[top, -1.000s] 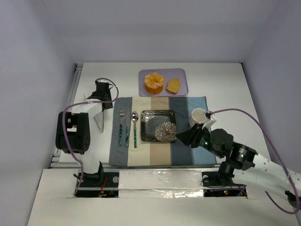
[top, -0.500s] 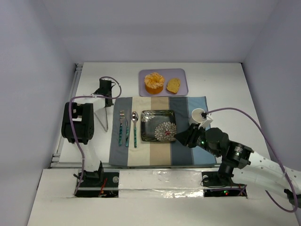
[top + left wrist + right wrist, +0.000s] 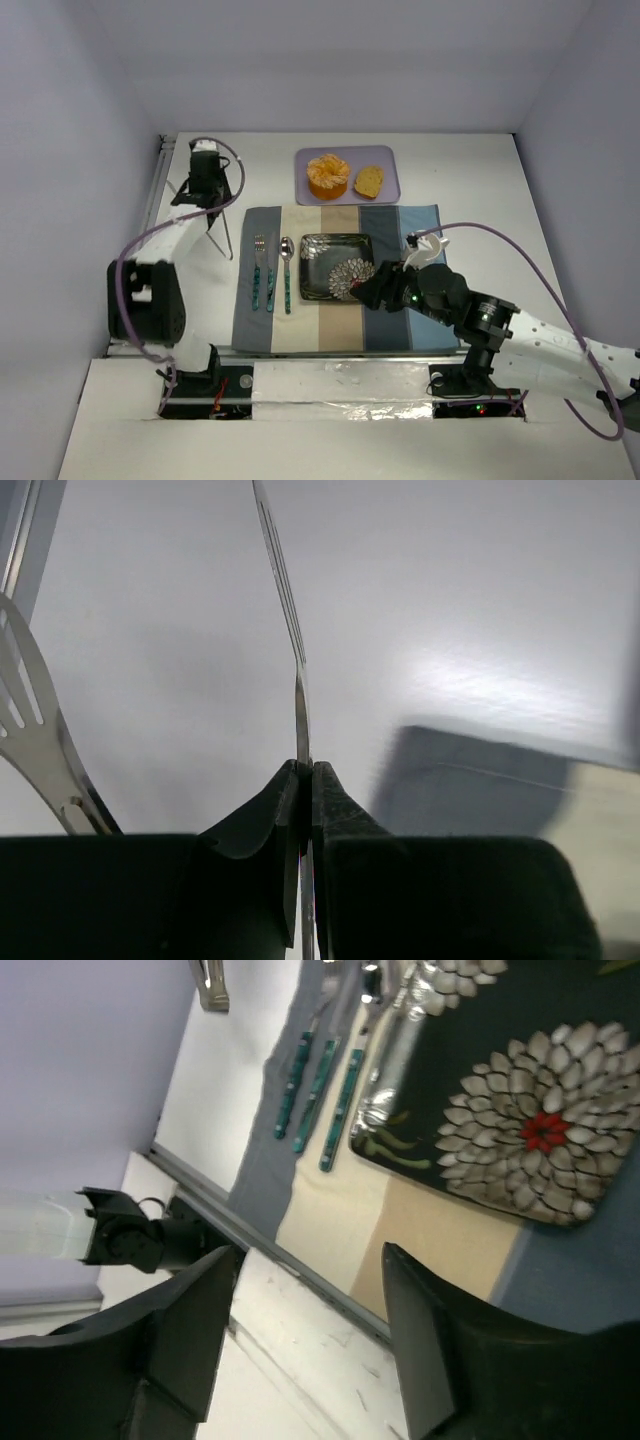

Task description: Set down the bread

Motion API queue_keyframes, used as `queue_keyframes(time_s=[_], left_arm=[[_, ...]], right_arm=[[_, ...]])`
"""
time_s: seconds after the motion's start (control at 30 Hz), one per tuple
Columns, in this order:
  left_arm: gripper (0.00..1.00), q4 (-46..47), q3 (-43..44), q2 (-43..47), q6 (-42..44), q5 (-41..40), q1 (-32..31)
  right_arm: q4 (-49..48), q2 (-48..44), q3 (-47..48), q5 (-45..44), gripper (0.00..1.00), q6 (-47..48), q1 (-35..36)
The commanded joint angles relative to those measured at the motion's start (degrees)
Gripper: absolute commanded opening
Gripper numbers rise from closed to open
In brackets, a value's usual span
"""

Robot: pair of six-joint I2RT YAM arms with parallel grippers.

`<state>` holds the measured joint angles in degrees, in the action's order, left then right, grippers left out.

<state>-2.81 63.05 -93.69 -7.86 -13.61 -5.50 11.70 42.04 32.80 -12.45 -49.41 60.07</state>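
The bread [image 3: 369, 181], a small golden slice, lies on a lavender tray [image 3: 386, 192] at the back, right of a round orange-brown cake. My left gripper [image 3: 209, 196] [image 3: 305, 766] hangs over the bare table left of the placemat. It is shut on one thin arm of metal tongs [image 3: 222, 236] [image 3: 291, 620]. My right gripper [image 3: 362, 290] [image 3: 310, 1248] hovers open over the near right corner of the dark flowered plate [image 3: 330, 262] [image 3: 520, 1110], with nothing between its fingers. Both grippers are far from the bread.
A striped placemat [image 3: 340, 325] carries the plate and three pieces of teal-handled cutlery [image 3: 270, 272] [image 3: 320, 1090]. Something white [image 3: 426, 243] shows behind my right arm. The table's near edge and rail [image 3: 260, 1250] run along the near side of the placemat.
The left jaws have shut on the tongs and lifted them. The right gripper has opened wider and swung left, from beside the white mug to the plate.
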Motion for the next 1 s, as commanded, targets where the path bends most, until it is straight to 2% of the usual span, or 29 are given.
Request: queue_keyframes(time_s=[0.0,0.07,0.1,0.17,0.2,0.3,0.33,0.4,0.47,0.6,0.67,0.73,0.97], left_arm=[[0.0,3.8,2.5,12.1,-5.7,11.4,0.1],[0.0,6.4,0.1,18.0,-8.5,16.9,-1.3],[0.0,7.7,-1.2,20.0,-11.8,22.3,-1.4],[0.0,12.4,-5.3,25.6,-15.5,27.4,-2.8],[0.0,14.1,-6.5,27.4,-17.5,33.1,-2.8],[0.0,24.7,-13.6,34.3,-27.8,42.6,-3.8],[0.0,30.4,-15.4,37.3,-30.3,44.4,-3.8],[0.0,35.0,-19.4,39.7,-36.2,47.9,-4.6],[0.0,43.3,-23.6,42.5,-42.2,50.0,-5.7],[0.0,59.1,-30.9,45.9,-51.4,52.8,-7.1],[0.0,62.9,-32.6,46.3,-53.7,53.0,-7.9],[0.0,68.6,-34.5,46.7,-56.5,53.3,-8.5],[0.0,79.9,-37.5,46.8,-62.8,53.8,-11.3]], right_arm=[[-9.0,2.7,5.2,3.7,0.68,1.5,0.1],[-12.0,5.9,6.7,6.0,0.77,2.0,0.1],[-15.6,7.3,7.5,6.6,0.83,2.3,0.1],[-17.9,11.8,9.2,8.0,0.9,2.2,0.1],[-21.4,13.4,10.6,8.9,0.94,2.5,0.1],[-27.3,19.4,13.2,11.7,1.0,3.0,0.1],[-29.2,20.7,13.5,12.0,1.0,3.2,0.1],[-35.3,22.4,13.3,14.1,1.0,1.9,0.1],[-39.5,24.7,12.7,14.8,1.0,1.0,0.1],[-37.2,31.8,17.7,16.0,1.0,1.8,0.1],[-36.7,33.5,18.7,17.4,1.0,1.9,0.1],[-39.9,34.5,18.2,20.1,1.0,1.2,0.1],[-48.3,37.8,15.8,22.5,1.0,-1.8,0.1]])
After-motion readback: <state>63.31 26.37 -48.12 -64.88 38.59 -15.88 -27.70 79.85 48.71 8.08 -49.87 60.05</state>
